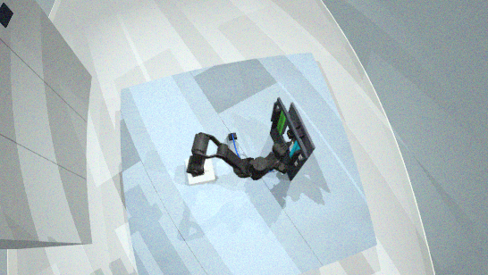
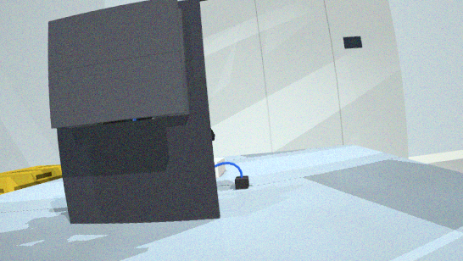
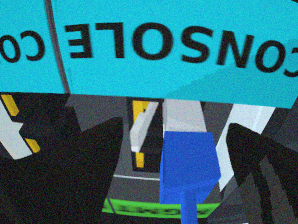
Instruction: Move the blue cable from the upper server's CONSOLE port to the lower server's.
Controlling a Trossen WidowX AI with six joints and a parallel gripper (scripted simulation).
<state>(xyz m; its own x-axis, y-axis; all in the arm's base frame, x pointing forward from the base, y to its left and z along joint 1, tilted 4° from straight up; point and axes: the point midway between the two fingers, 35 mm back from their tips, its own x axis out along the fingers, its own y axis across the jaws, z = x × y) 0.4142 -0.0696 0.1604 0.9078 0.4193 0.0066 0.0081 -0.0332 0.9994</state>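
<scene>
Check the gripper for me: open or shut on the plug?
Open: in the wrist view, the gripper's two dark fingers stand apart, with gaps on both sides of the blue plug.

One robot arm (image 1: pixel 256 167) is reaching over one surface (image 1: pixel 232 214) (image 2: pixel 339 212). One blue plug (image 3: pixel 189 162) is showing, with one blue cable (image 1: pixel 236 146) (image 2: pixel 229 163) (image 3: pixel 189 207) trailing from it. One small black block (image 1: pixel 231 137) (image 2: pixel 242 182) is sitting at the cable's end, and one white base plate (image 1: pixel 203 179) is lying under the arm.
</scene>
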